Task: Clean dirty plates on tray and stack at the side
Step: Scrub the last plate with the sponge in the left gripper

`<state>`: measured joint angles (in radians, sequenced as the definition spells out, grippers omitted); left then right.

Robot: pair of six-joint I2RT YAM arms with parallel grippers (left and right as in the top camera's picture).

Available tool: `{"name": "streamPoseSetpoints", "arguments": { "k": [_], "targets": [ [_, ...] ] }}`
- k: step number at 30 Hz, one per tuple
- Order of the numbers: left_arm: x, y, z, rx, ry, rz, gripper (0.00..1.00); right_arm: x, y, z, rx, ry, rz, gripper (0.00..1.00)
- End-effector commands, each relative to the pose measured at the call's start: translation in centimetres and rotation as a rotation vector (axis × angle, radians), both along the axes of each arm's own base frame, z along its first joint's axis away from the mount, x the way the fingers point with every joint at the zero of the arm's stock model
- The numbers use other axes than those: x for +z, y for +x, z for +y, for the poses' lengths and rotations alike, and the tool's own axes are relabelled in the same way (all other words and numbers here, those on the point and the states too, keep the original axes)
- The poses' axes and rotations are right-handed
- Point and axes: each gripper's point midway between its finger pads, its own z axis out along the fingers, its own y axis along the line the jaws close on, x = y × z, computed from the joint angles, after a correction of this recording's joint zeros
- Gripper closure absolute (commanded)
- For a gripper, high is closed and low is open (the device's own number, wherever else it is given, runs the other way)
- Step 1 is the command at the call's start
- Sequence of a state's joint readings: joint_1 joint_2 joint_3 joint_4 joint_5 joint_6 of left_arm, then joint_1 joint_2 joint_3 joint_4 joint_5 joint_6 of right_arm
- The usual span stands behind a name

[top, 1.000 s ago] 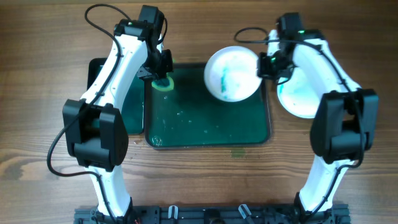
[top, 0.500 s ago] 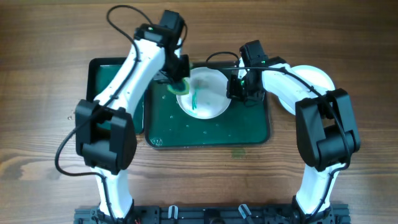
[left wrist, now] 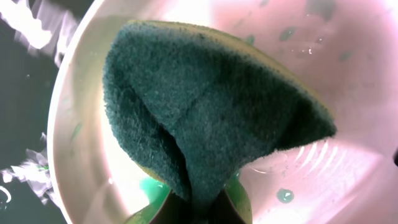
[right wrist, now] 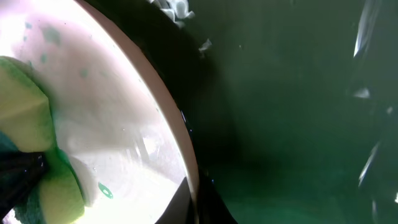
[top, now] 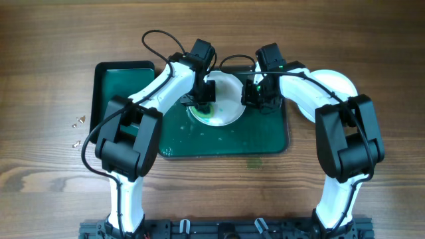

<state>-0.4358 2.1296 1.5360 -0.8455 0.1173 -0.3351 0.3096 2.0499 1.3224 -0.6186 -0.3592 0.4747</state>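
A white plate with green smears sits at the back middle of the large dark green tray. My left gripper is shut on a green sponge and presses it onto the plate's left side. My right gripper is shut on the plate's right rim; the sponge shows at the left of the right wrist view. Another white plate lies on the table to the right, partly hidden under my right arm.
A smaller dark green tray stands to the left of the large one. Small loose bits lie on the wooden table at the far left. A green stain marks the table by the large tray's front edge.
The right gripper brought the plate from the tray's back right to its middle, then held still. The left gripper with the sponge moved right onto the plate.
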Motion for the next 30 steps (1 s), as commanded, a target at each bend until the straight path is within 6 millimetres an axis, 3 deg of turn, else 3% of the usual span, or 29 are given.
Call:
{"name": "streamPoseSetpoints", "arguments": {
  "k": [1, 4, 7, 9, 12, 16, 23, 27, 30],
  "targets": [
    [-3.5, -1.0, 0.3, 0.008, 0.023, 0.076, 0.96, -1.8, -1.4, -0.1, 0.012, -0.022, 0.049, 0.96],
    [-3.0, -2.6, -2.8, -0.087, -0.141, 0.141, 0.96, -1.8, -1.4, -0.1, 0.013, -0.021, 0.047, 0.96],
    [-0.6, -4.8, -7.5, -0.239, -0.432, 0.210, 0.96, -1.8, -1.4, -0.1, 0.013, -0.020, 0.047, 0.96],
    [0.0, -5.1, -8.8, -0.275, -0.498, 0.205, 0.96, -1.7, -1.4, 0.0, 0.015, -0.015, 0.048, 0.96],
    [-0.1, -3.9, -9.3, -0.272, -0.494, 0.150, 0.96, -1.7, -1.4, 0.0, 0.015, -0.015, 0.047, 0.96],
    [-1.6, -0.6, -7.5, -0.142, -0.328, 0.037, 0.96, -1.7, -1.4, 0.0, 0.022, -0.015, 0.045, 0.96],
    [-2.5, 5.7, -1.5, -0.028, 0.063, -0.259, 0.96, -1.7, -1.4, 0.0, 0.021, -0.015, 0.045, 0.96],
    [-1.9, 7.4, 1.2, 0.043, 0.214, -0.350, 0.96, -1.7, -1.4, 0.0, 0.022, -0.015, 0.046, 0.96],
    [-1.6, 7.5, 3.3, 0.124, 0.311, -0.374, 0.96, -1.7, -1.4, 0.0, 0.021, -0.016, 0.046, 0.96]
  ]
}}
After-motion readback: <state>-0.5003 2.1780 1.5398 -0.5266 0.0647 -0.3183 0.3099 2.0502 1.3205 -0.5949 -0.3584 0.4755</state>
